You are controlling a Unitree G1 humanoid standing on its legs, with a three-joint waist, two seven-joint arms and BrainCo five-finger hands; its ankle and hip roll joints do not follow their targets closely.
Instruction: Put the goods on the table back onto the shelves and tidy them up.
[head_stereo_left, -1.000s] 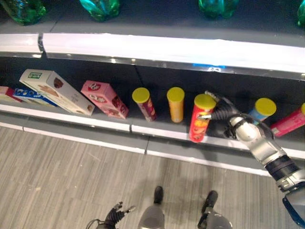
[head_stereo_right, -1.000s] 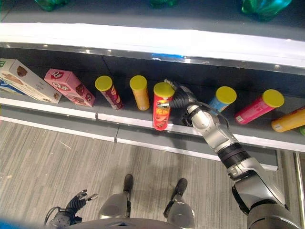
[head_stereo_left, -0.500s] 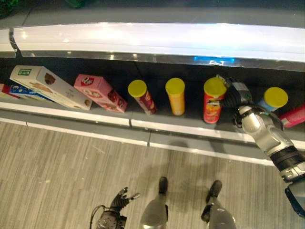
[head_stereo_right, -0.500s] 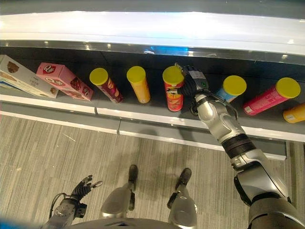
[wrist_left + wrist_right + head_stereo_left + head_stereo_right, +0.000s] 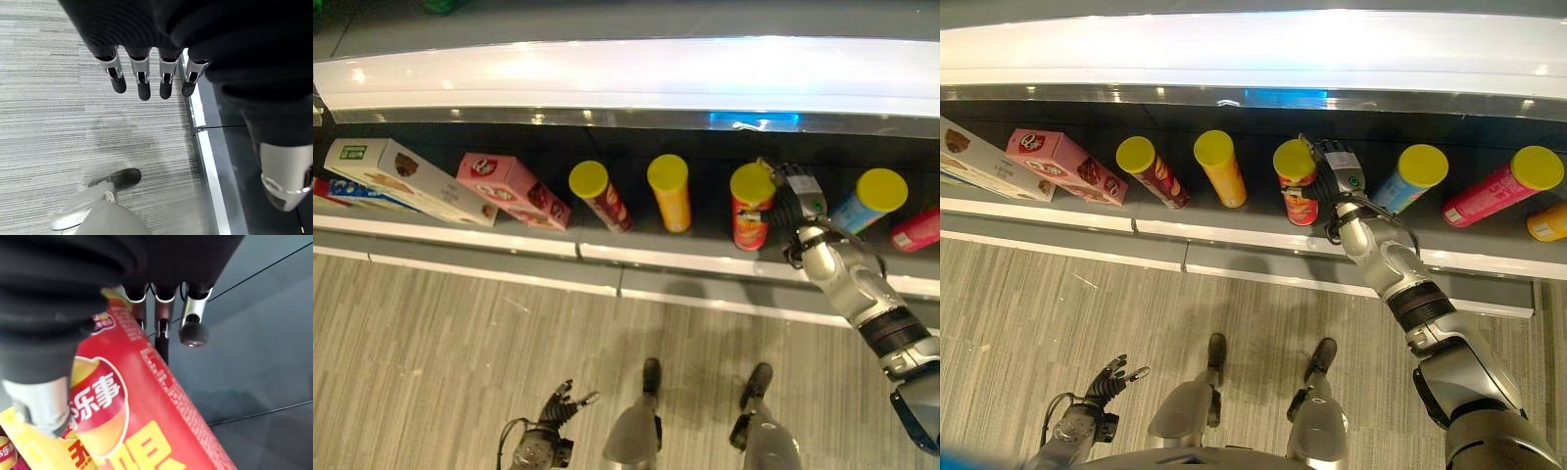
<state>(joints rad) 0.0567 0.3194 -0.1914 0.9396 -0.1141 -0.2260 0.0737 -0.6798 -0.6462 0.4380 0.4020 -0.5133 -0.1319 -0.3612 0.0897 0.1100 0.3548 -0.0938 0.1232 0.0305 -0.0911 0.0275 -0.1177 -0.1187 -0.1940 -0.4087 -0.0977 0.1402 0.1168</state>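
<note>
Right hand [image 5: 1335,172] still clasped round red can [image 5: 1297,186], now pushed upright and deeper onto shelf [image 5: 1234,235]; left hand [image 5: 551,431] slack, fingers loose.

A grey wood-grain floor [image 5: 440,343] runs along the front of the shelf unit's pale base strip [image 5: 607,284].

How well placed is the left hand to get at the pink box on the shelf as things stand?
Probably not well. The left hand hangs low over the floor with straight fingers, well short of the shelf, where the pink box leans. Nothing blocks the way; the arm would have to rise.
</note>
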